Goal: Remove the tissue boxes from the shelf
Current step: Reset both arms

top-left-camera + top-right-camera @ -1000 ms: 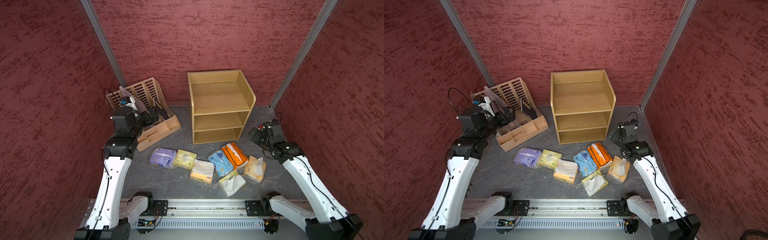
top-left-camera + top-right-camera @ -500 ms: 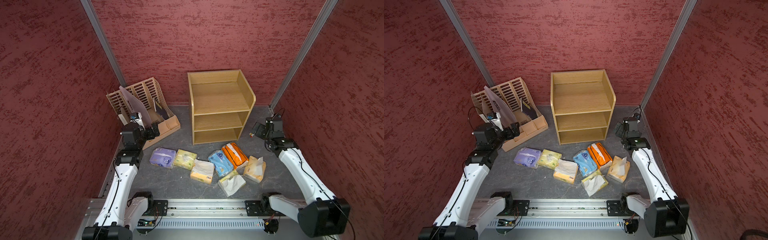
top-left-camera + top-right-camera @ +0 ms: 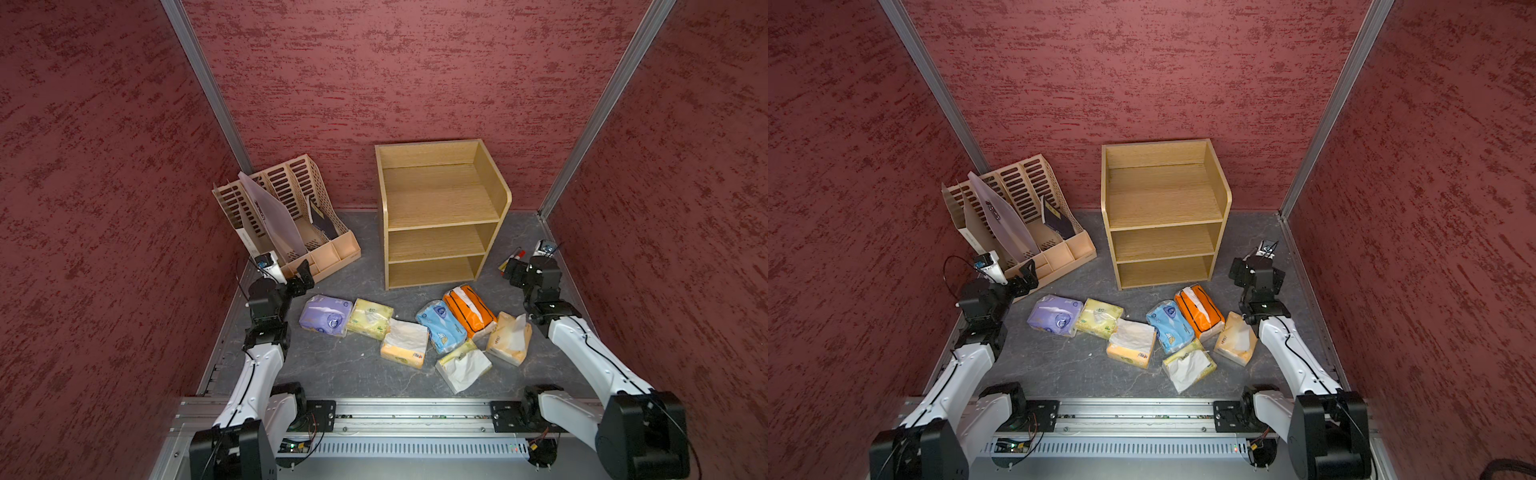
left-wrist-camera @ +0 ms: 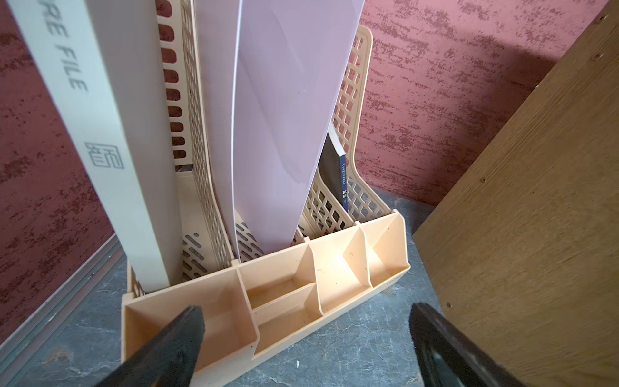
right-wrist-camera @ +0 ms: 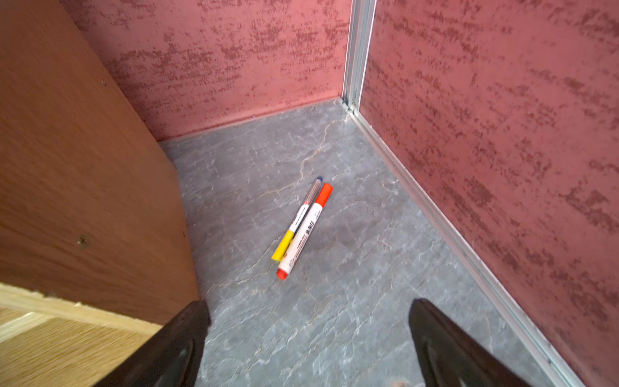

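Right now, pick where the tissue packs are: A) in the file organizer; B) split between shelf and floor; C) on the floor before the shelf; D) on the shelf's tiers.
C: all seven tissue packs lie on the floor before the shelf, whose tiers are bare.

Mottled red walls (image 3: pixel 374 62) enclose a grey stone-patterned floor (image 3: pixel 353 365)

Tissue boxes (image 3: pixel 440 326) before shelf (image 3: pixel 440 199)
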`<control>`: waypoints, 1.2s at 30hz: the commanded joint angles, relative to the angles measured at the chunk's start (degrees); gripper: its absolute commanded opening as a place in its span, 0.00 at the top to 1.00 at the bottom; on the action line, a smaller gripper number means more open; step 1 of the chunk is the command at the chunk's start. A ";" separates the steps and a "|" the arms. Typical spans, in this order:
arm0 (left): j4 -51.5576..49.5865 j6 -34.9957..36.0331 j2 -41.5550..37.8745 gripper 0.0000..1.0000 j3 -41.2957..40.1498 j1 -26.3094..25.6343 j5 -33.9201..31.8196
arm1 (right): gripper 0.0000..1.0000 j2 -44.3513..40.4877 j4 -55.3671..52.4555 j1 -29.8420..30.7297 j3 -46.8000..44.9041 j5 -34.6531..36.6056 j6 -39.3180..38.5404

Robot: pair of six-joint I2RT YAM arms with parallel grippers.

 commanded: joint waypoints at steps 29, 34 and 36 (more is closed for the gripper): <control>20.11 12.38 10.70 0.00 -8.17 -11.46 -11.55 | 0.02 11.81 42.02 -3.51 -16.73 -9.57 -5.99; 18.23 13.46 12.04 0.00 -6.58 -11.43 -9.54 | 0.02 17.47 52.31 -3.53 -18.42 -13.04 -5.17; 17.90 13.33 11.29 0.00 -6.89 -11.50 -9.73 | 0.01 20.05 57.63 -3.50 -19.72 -12.97 -4.87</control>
